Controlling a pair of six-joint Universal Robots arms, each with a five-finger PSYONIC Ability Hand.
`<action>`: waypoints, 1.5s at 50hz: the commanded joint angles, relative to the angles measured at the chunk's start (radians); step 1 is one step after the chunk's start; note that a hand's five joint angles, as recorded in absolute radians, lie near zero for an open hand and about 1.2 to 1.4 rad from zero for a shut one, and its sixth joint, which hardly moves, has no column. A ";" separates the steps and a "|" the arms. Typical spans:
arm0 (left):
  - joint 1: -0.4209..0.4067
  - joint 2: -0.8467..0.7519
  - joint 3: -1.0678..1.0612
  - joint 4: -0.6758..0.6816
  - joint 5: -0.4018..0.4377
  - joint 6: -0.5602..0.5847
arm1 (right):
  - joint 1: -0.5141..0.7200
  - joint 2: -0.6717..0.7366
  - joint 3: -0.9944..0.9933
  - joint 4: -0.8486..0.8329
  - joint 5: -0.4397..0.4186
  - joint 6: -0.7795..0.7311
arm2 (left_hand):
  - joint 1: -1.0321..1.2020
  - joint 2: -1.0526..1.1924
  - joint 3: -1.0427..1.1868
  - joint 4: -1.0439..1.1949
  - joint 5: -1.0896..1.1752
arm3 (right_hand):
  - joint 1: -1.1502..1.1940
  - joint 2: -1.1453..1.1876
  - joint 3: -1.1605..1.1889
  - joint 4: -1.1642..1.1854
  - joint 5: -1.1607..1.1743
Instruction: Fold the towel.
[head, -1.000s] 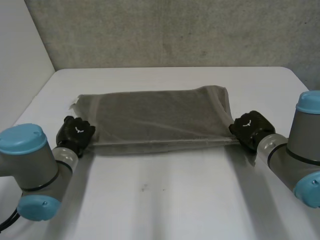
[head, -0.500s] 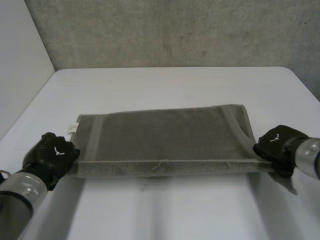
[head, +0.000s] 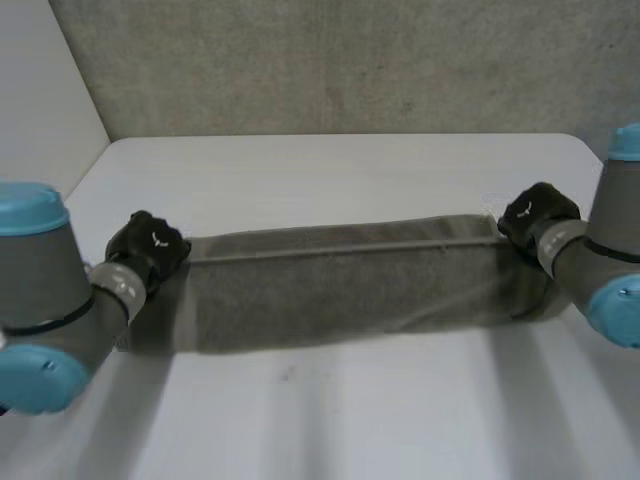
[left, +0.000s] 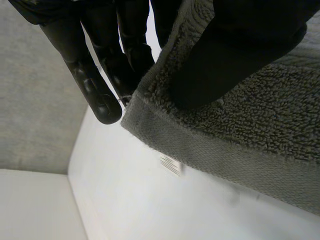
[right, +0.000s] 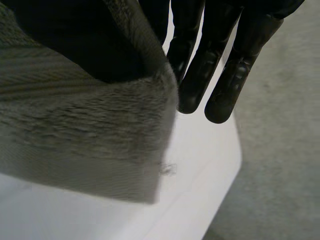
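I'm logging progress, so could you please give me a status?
Left hand shut on one end of the towel, right hand shut on the other. Towel stretched between them over the table. Nothing in the way.

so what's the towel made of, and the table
The towel looks like grey-green terry cloth, probably cotton: the left wrist view shows a looped, fuzzy pile and a flat woven band along its edge. The table has a smooth, matte white top, perhaps laminate or painted board; the look leaves that open.
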 joint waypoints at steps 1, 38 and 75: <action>0.001 -0.189 0.186 0.182 -0.001 0.001 | 0.008 0.140 -0.106 -0.196 -0.078 -0.010 | 0.212 0.180 0.181 0.179 0.181 | 0.447 0.223 0.212 0.203 0.201; 0.015 -0.177 0.326 0.453 -0.062 -0.263 | -0.009 0.022 -0.122 -0.509 -0.245 0.279 | 0.212 0.180 0.181 0.179 0.181 | 0.447 0.223 0.212 0.203 0.201; 0.062 0.602 -0.406 -0.270 0.054 -0.125 | -0.142 -0.503 0.308 0.335 -0.273 0.041 | 0.212 0.180 0.181 0.179 0.181 | 0.447 0.223 0.212 0.203 0.201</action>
